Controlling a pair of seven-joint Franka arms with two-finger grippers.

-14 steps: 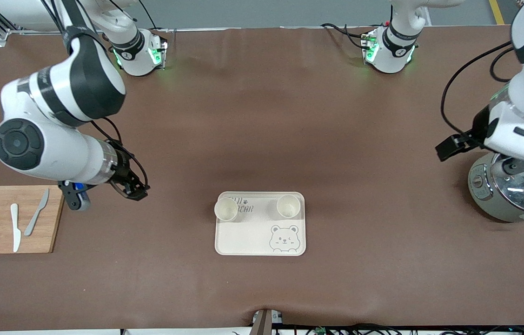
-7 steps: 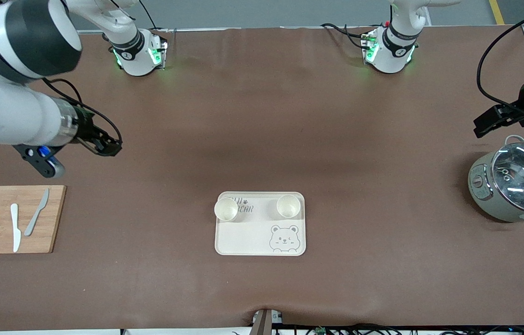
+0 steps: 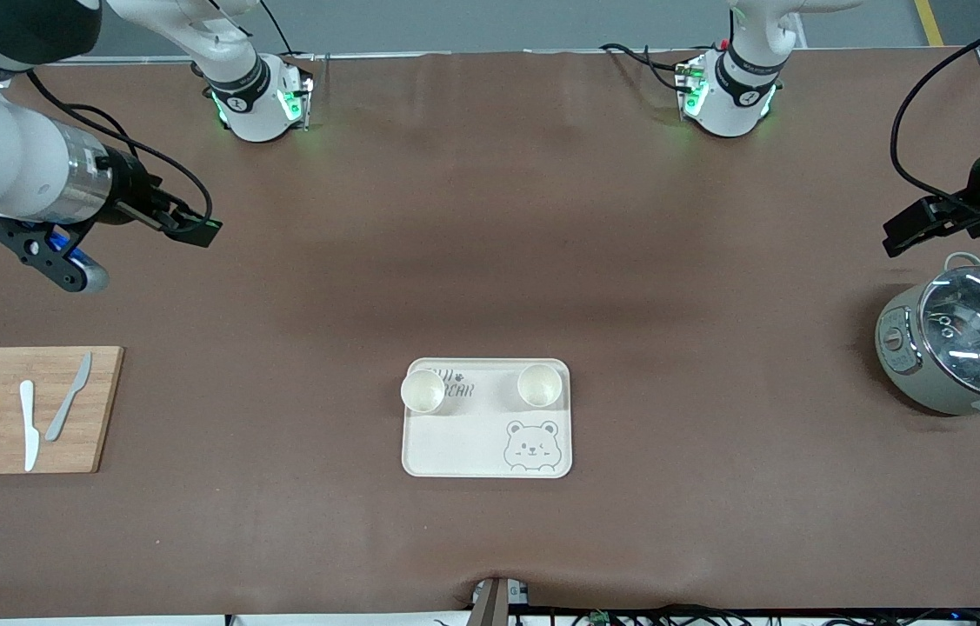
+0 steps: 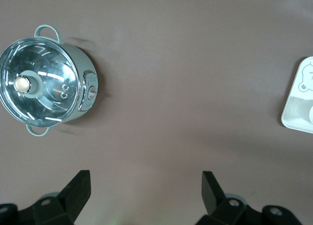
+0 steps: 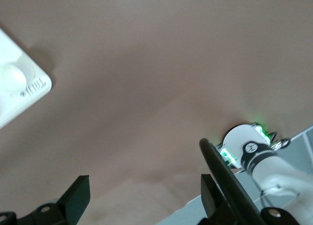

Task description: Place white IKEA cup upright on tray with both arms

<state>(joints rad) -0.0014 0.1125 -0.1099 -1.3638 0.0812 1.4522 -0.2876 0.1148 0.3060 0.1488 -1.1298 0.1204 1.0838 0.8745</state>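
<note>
Brown matting covers the table (image 3: 490,261), and near the lower middle of the front frame the cream tray (image 3: 487,439) is seen lying flat, its bear drawing toward the front camera. Two white cups are set on the tray's upper edge, one cup (image 3: 423,390) toward the right arm's end and the other cup (image 3: 539,385) toward the left arm's end; both are shown upright, mouths open upward, well apart from each other.

At the upper left of the frame the right gripper (image 3: 194,228) is held over bare table, its fingers (image 5: 78,193) spread apart and clamped on nothing. At the right edge the left gripper (image 3: 920,228) is held over the table just above a lidded grey pot (image 3: 963,348), its fingers (image 4: 80,186) likewise apart and empty.

With both cups standing on the tray and both arms drawn away from it, the placing is judged done; nothing further seems left. A bamboo board (image 3: 24,409) with knives and lemon slices lies untouched at the lower left.
</note>
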